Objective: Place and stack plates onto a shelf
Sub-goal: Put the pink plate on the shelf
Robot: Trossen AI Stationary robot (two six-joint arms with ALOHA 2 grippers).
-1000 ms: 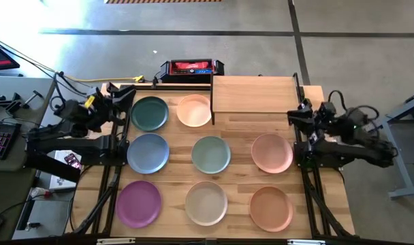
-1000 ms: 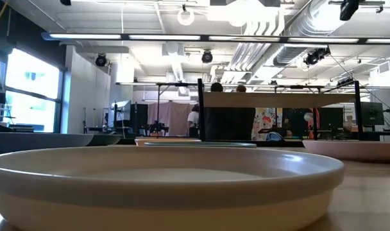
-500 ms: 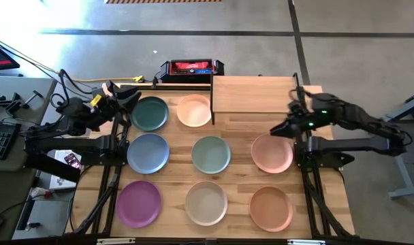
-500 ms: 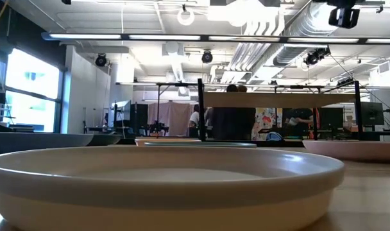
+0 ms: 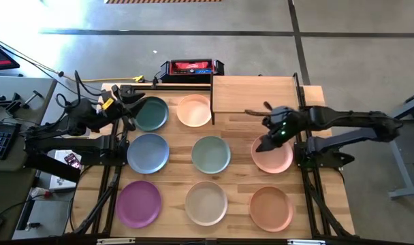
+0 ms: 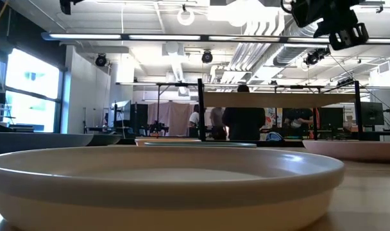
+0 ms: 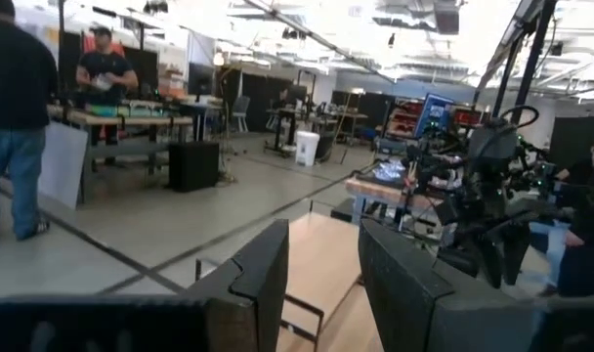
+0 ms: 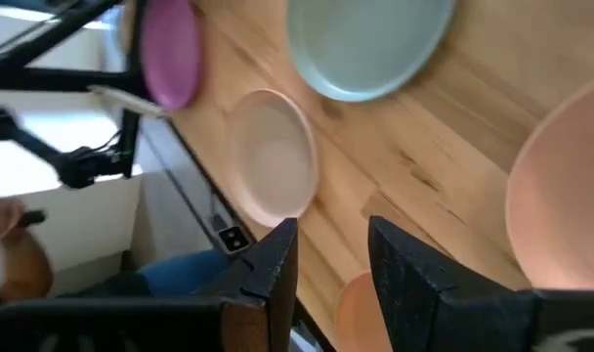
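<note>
**Right gripper poised over pink plate's edge**

From above, right gripper [image 5: 265, 141], fingers slightly apart and empty, hovers at the pink plate [image 5: 274, 153] rim, near the bare shelf [image 5: 253, 94]. Left gripper [image 5: 137, 99], also parted, waits beside the dark green plate [image 5: 150, 113].

Right wrist view: its fingers [image 8: 277, 256] frame bare wood and part of the orange plate, pink plate [image 8: 561, 196] alongside.

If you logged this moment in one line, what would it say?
right gripper: open, over pink plate's edge, holding nothing | left gripper: open, beside green plate | shelf: bare | plates stacked: none
</note>
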